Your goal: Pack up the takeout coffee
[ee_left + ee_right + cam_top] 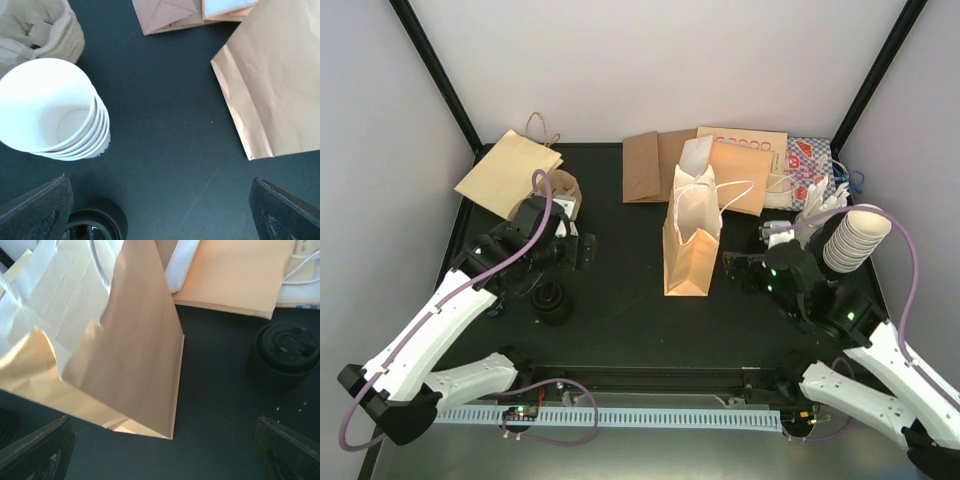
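Top external view shows paper bag [690,245] standing upright on the tabletop [630,335], mouth open for loading, between left claw [583,247] and right claw [734,270], both released wide and empty.

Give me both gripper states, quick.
Left gripper: open, holding nothing.
Right gripper: open, holding nothing.

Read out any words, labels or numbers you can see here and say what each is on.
None is legible.
Flat kraft bag at the back: row of red marks, too small to read.
Blue-and-red patterned bag: print too blurred to read.
Black lid in the right wrist view: raised marks, unreadable.
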Robot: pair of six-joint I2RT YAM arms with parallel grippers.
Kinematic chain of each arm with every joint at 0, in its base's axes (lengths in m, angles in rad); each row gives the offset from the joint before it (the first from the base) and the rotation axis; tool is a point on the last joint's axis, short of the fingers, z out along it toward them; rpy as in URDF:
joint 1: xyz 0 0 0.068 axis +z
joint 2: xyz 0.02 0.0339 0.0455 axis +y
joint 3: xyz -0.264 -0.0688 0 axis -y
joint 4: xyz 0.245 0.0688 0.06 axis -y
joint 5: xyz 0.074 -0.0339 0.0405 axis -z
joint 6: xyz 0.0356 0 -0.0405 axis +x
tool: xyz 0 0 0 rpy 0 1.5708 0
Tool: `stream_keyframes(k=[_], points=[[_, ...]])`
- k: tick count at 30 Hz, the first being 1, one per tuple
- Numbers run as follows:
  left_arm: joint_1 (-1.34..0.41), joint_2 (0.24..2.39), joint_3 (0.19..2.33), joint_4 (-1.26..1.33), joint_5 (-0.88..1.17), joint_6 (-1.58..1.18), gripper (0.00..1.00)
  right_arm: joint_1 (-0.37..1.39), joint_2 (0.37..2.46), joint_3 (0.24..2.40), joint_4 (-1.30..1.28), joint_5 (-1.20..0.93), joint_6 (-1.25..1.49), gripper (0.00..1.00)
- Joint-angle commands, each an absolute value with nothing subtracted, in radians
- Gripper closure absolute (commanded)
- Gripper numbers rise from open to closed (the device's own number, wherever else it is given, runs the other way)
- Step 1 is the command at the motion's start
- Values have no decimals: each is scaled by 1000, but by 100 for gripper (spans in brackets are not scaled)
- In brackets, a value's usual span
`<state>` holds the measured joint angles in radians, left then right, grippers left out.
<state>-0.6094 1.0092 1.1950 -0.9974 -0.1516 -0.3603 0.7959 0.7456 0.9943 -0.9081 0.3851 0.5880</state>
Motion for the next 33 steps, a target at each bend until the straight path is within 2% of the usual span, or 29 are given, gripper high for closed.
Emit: stream_keyframes(k=[1,7,14,18,23,33], points=[[-602,1030,1226,-1024,-99,-334,1,794,627,882,-773,329,626,0],[-562,1004,1192,-1003,-164,-305,2,793,598,792,-751,279,638,0],[-479,1153,1257,-1094,-253,-260,25,794,611,725,-699,195,641,0],[-438,1208,1289,-1099,-299,-237,36,794,616,719,-698,186,632,0],[-388,1270,1335,-1079,-258,-201,46,793,607,707,-715,179,618,0],[-370,1422,1425,-1127,-133,-144,51,793,593,697,-712,165,620,0]])
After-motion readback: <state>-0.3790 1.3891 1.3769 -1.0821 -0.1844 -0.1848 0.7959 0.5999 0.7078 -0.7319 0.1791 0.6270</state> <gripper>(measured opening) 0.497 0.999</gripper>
